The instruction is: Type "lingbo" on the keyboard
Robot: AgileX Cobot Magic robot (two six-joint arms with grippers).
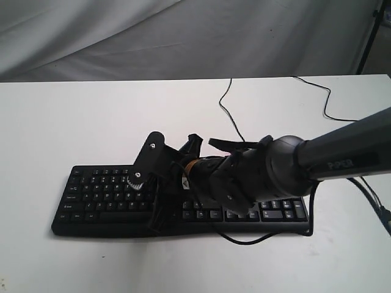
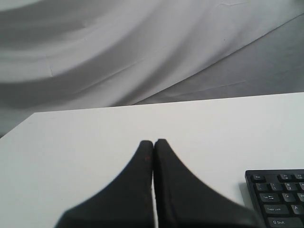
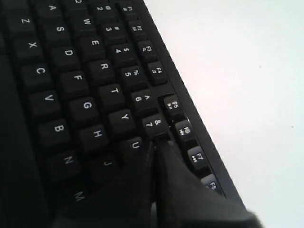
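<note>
While your right end effector (image 3: 154, 146) is pinched shut on nothing, its tip sits at the keyboard (image 1: 91, 196), on or just above the seam between the U and 7 keys; you cannot tell which from these views. The keyboard's long axis runs crosswise beneath that arm on the counter (image 1: 91, 122), so each letter is a slide along a row. G, B and N lie in plain sight on the T side of the tip, while I, O and L are probably hidden under the fingers. Your left end effector (image 2: 153, 142), also closed and empty, hangs over bare counter off the Caps Lock and Shift end, so the right is nearer. On the right arm (image 1: 342, 152) you can read "PiPER"; no keyboard logo shows
</note>
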